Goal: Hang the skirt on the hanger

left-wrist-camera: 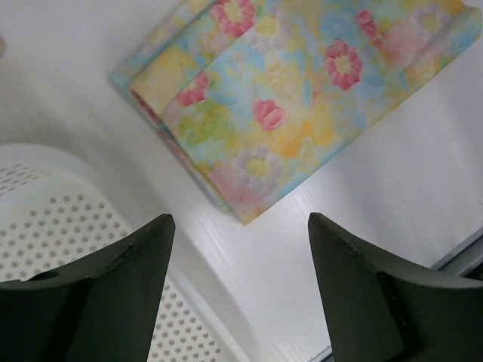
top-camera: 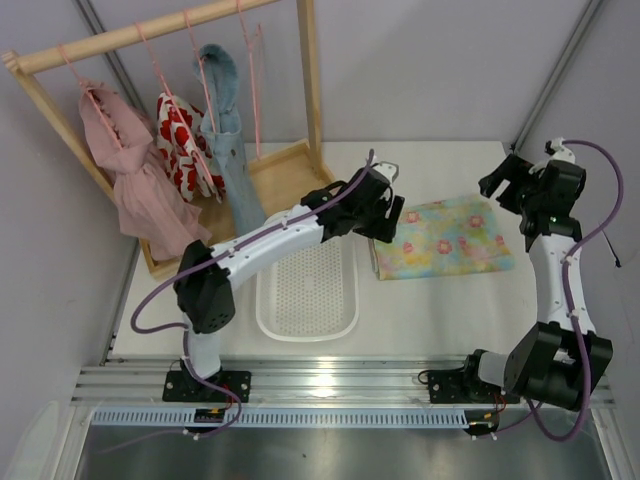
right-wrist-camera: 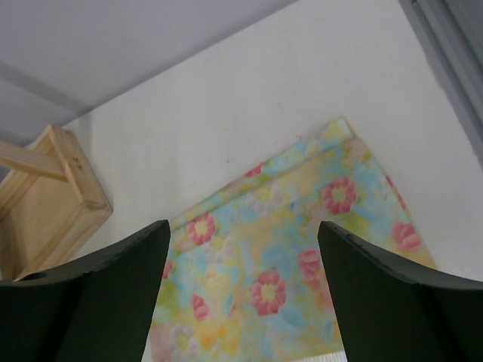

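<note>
Nearest the bases, white perforated tray [top-camera: 307,336] sat on the table [top-camera: 440,310], under the L arm's forearm. Just past it, L gripper [top-camera: 388,218] hung at the skirt's L end, jaws spread wide w/ nothing btwn them. In the L wrist view the cloth's folded corner lay ahead of the fingers, not inside them.

Skirt [top-camera: 445,238] lay flat and folded on the table, R of the tray and apart from it. Long axis ran roughly L-to-R across the table, slightly tilted, so each short end faced one arm.

R gripper [top-camera: 512,186] sat by the far R corner, also spread wide and empty. In its wrist view the cloth was below and ahead of it. L gripper looked closer to the fabric. Both looked high enough that a descent would be needed before any pinch.

Farthest back on the L, wooden rack [top-camera: 150,30] carried the hanger [top-camera: 258,110], bare pink wire at the bar's R end. It was well apart from the skirt, on the L arm's side.
</note>
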`<state>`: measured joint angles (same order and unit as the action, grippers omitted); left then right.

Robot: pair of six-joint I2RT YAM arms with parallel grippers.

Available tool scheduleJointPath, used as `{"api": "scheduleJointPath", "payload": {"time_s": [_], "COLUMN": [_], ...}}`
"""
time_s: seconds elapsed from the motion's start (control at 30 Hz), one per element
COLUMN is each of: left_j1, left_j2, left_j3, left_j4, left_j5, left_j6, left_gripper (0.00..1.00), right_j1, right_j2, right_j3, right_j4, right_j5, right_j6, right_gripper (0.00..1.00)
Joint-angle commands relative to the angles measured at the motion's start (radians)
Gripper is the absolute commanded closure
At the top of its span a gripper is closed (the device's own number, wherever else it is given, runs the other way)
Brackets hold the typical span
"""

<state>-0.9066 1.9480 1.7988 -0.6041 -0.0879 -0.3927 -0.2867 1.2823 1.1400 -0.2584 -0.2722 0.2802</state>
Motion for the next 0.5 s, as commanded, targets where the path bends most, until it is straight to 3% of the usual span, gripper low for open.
{"api": "scheduleJointPath", "payload": {"time_s": [0.0,0.17,0.23,0.47], "left_j1": [0.011,0.012,0.014,0.014], "left_j2": [-0.103,-0.213,-0.233,-0.257], "left_j3": [-0.079,-0.242,-0.324,-0.395], "left_j4": [-0.032,-0.045,-0.023,0.030], "left_j5": [-0.124,-0.249,-0.262,-0.236], "left_j6": [-0.023,-0.098,-0.124,-0.187], "left_gripper": [0.23,0.22,0.22,0.25], "right_j1": [0.017,0.092,0.109,0.208], "right_j2": [-0.053,-0.071,-0.064,-0.077], "right_j3": [-0.083,-0.128,-0.134,-0.189], "right_j4": [-0.029,-0.034,-0.036,-0.042], "right_j5": [-0.031,-0.032,-0.047,-0.071], "right_j6": [0.011,0.005,0.013,0.025], "right_gripper": [0.13,0.12,0.12,0.12]}}
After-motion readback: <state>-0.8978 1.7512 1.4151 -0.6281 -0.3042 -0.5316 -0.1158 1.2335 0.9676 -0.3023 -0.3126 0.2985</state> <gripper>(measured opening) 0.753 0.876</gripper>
